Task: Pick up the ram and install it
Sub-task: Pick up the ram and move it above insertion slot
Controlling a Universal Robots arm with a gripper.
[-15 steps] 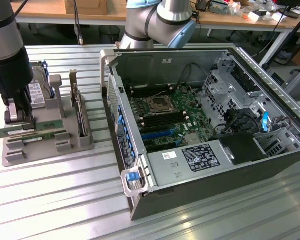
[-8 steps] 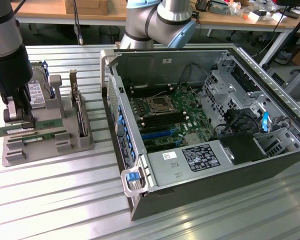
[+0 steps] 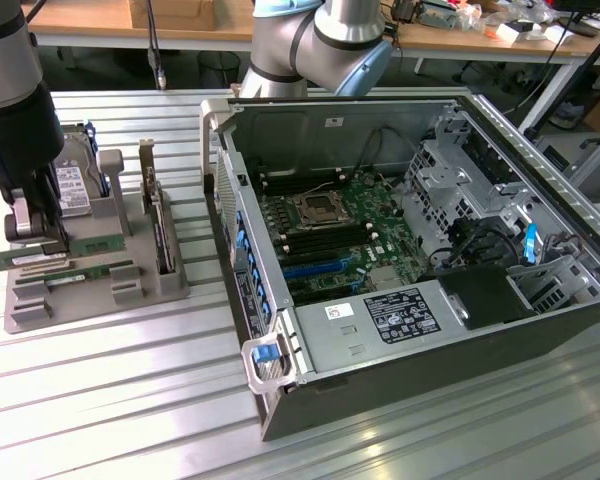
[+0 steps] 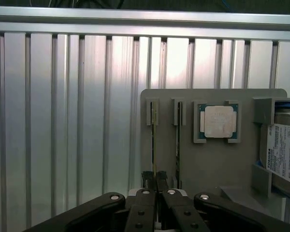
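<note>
One of two rams stands on edge in the grey holder [image 4: 208, 166], the other is lifted above it. My gripper [image 4: 155, 181] is shut on the thin edge of the lifted ram [image 4: 153, 145], whose far end is above its slot bracket. The second ram [image 4: 178, 145] stands parallel beside it, untouched. In the exterior view the gripper [image 3: 32, 236] is at the far left over the holder [image 3: 100, 290], with the gripped green ram [image 3: 15, 259] sticking out below the fingers and the other ram [image 3: 80, 272] just in front of it.
The open computer case [image 3: 540, 330] lies to the exterior view's right, with the motherboard's memory slots [image 3: 315, 238] beside the processor socket. The holder also carries a silver processor [image 4: 218, 121], a hard drive [image 4: 286, 154] and an upright expansion card [image 3: 160, 225]. Ribbed metal table [image 3: 110, 400] all around.
</note>
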